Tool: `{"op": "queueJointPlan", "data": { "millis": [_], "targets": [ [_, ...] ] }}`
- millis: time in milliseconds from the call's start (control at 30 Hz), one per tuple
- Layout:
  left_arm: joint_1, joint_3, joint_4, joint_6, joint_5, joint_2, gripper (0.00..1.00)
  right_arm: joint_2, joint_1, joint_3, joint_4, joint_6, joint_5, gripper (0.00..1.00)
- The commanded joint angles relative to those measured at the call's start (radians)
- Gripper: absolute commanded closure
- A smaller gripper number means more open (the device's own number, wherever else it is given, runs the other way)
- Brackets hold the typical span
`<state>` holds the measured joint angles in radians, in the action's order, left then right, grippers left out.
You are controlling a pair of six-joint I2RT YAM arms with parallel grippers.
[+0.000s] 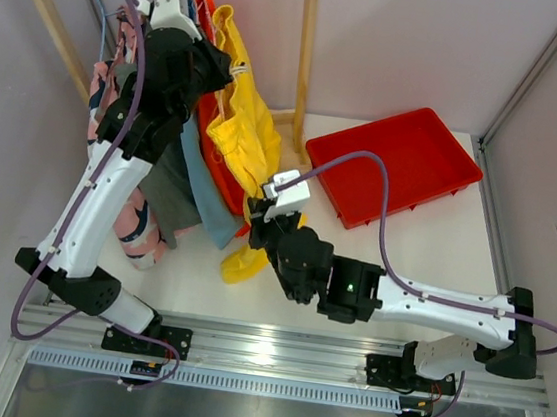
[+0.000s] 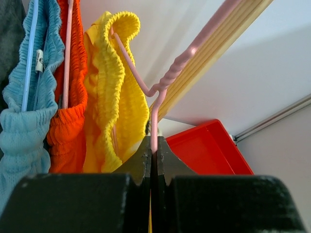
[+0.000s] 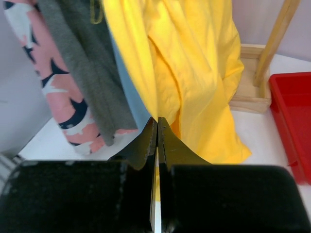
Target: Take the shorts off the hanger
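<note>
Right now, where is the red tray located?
In the top view, the red tray lies on the right side of the table, just right of the wooden rack post and the hanging yellow shorts.

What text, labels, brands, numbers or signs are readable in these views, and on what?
Readable text: none in any view.
White tag on the light blue shorts: too small and blurred to read.
Red tray and wooden rack: no lettering visible.
</note>
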<state>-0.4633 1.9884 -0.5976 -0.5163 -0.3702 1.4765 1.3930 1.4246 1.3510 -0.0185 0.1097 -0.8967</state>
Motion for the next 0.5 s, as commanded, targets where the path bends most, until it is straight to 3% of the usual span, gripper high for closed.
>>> {"op": "queueJointPlan", "data": {
  "millis": [0,300,433,467],
  "targets": [
    [0.043,0.189,0.047,0.009,0.025,0.043,1.0,-0.051,0.113,-0.038,0.072,0.083,-0.108,1.0],
    [0.118,0.424,-0.057,0.006,0.134,0.153,1.0,-0.123,0.229,-0.234,0.201,0.39,-0.196,1.0],
    [0.117,0.36,-0.064,-0.002,0.249,0.09,1.0,-0.132,0.151,-0.231,0.169,0.348,-0.167,1.0],
    [0.118,0.331,-0.077,-0.004,0.343,0.079,1.0,-0.137,0.084,-0.23,0.145,0.285,-0.125,1.0]
  ]
}}
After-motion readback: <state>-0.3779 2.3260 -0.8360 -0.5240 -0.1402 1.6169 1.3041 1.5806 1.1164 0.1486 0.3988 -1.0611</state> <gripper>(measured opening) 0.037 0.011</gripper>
